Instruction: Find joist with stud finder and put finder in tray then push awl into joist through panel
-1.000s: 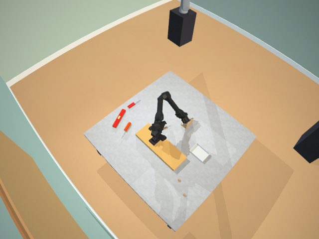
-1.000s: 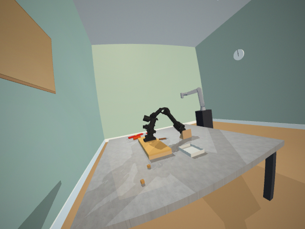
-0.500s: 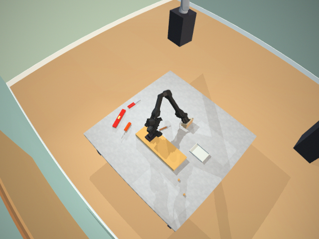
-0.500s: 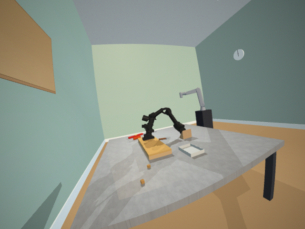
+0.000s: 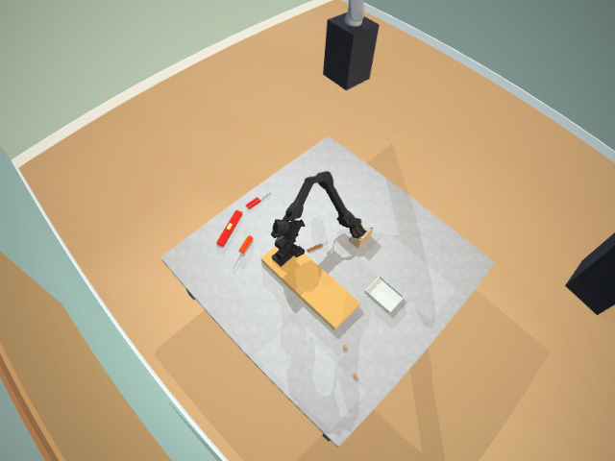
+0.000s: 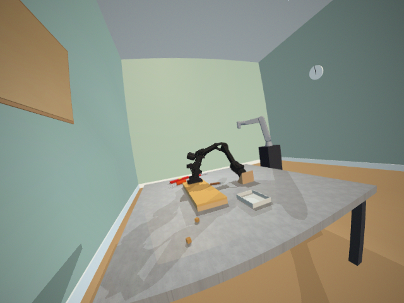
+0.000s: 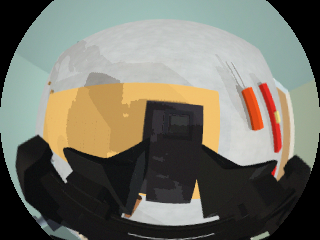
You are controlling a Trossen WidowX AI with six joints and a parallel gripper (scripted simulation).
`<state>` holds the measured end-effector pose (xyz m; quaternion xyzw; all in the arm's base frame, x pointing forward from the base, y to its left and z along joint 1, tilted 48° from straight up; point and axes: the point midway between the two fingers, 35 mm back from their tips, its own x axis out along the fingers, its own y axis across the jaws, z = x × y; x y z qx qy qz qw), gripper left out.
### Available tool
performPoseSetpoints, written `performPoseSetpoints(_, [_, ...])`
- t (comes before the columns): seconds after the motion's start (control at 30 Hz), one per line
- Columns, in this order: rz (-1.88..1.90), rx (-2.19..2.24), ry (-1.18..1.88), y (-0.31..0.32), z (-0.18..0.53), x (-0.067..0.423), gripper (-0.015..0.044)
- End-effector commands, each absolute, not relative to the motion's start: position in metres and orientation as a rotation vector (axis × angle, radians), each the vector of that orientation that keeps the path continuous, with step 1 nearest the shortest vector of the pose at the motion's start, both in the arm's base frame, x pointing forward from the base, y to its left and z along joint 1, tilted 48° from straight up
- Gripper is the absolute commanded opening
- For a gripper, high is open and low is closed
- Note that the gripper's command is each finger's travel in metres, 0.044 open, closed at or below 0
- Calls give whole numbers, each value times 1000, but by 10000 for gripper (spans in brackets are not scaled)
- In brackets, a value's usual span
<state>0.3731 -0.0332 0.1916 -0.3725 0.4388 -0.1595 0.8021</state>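
Stud finder at the panel's end

The dark, boxy stud finder [image 7: 172, 150] sat gripped over one end of the long tan floor panel [image 5: 317, 290]; the white tray [image 5: 384, 294] and awl [image 5: 316, 246] (brown-handled) lay beside the panel.

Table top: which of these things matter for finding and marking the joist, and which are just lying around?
For the job: stud finder held in the claw; wood panel; white tray; brown-handled awl.

Lying about: red level; orange-handled tool; red-handled tool; two small cubes.
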Motion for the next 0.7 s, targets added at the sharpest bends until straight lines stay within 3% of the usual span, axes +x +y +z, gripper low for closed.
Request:
performPoseSetpoints(0.0, [-359,-797,937,-42,201,372,0])
performPoseSetpoints(0.67, [-347,-793,943,-24,210,373,0])
